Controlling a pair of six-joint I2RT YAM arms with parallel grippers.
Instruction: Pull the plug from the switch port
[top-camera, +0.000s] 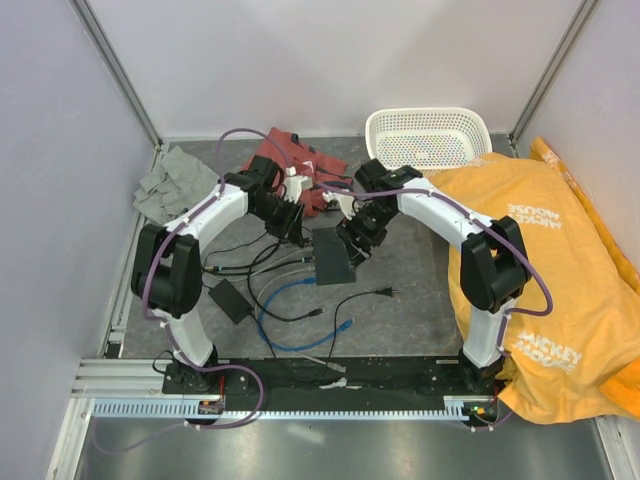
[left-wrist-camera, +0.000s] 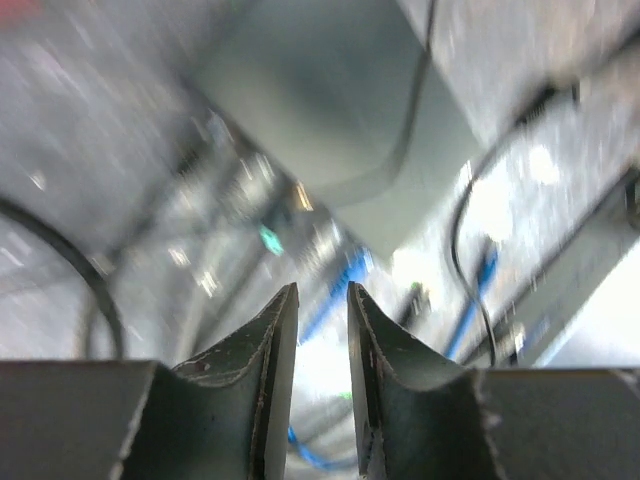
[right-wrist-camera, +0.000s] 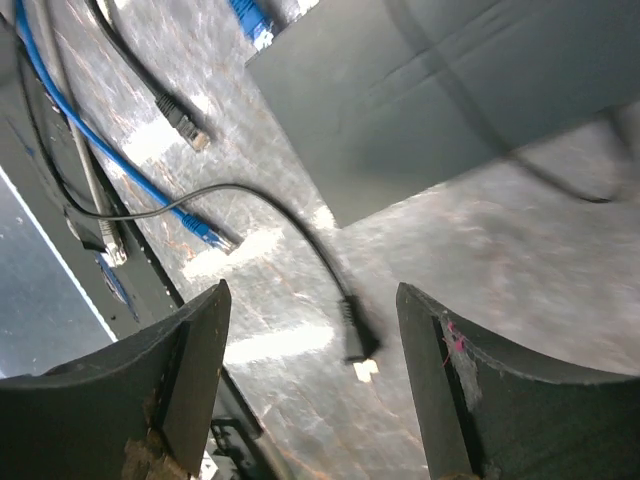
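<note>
The right gripper (right-wrist-camera: 312, 290) is spread wide with nothing between its fingers. It hangs above the end of a black cable just off a corner of the switch (right-wrist-camera: 430, 100). The left gripper (left-wrist-camera: 322, 290) shows only a narrow slit between its fingers, and nothing is visible in that slit. Its view is blurred.

The switch, a flat black box, lies near the middle of the desk (top-camera: 410, 310), between the two grippers. A thin black cable crosses its top in the left wrist view. Whether any plug sits in a port cannot be told.

Loose leads lie toward the near edge: a blue cable (right-wrist-camera: 205, 233) with a clear-tipped end, and a black power cord (right-wrist-camera: 300, 225) ending in a two-prong plug. A smaller black adapter brick (top-camera: 230, 298) sits toward the near left.

The desk surface is mottled dark grey, scuffed and reflective under the light. A perforated metal rail (top-camera: 300, 408) runs along its near edge, where the arm bases are bolted. Pale, plain wall panels (top-camera: 300, 60) held in metal posts enclose the desk on three sides.

At the far edge lie a red cloth (top-camera: 285, 150) and a grey-green cloth (top-camera: 172, 185), the latter toward the far left corner. A white perforated basket (top-camera: 430, 112) stands at the far right. An orange fabric (top-camera: 560, 270) covers the right edge and is printed twice with "MICKEY MOUSE", both prints turned away from upright.
</note>
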